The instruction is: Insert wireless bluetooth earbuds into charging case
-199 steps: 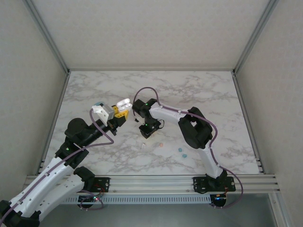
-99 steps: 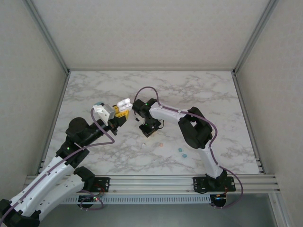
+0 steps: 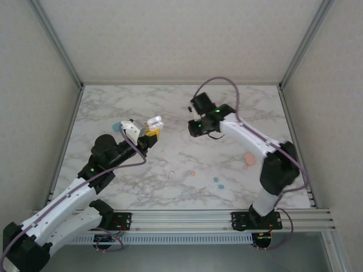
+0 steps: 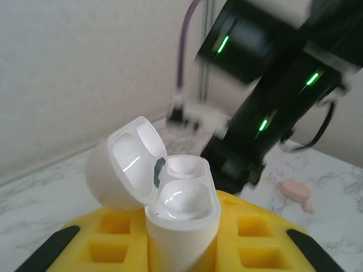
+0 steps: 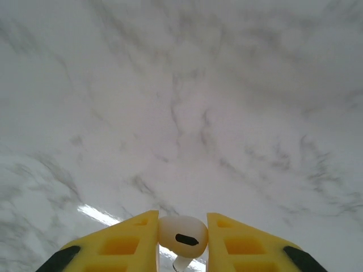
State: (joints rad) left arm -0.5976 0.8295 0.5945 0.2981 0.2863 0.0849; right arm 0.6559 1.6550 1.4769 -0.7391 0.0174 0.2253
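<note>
White earbud [image 5: 182, 237] pinched tight inside the right gripper [image 5: 181, 218], open white charging case [image 4: 184, 198] squeezed inside the left gripper [image 4: 181, 238]

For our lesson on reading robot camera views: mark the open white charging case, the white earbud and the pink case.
white charging case [image 4: 182, 207], left wrist view, on the wells of its lower half.
white earbud [image 5: 173, 229], right wrist view, on its rounded head.
pink case [image 3: 249, 160], top external view, on its upper surface.
</note>
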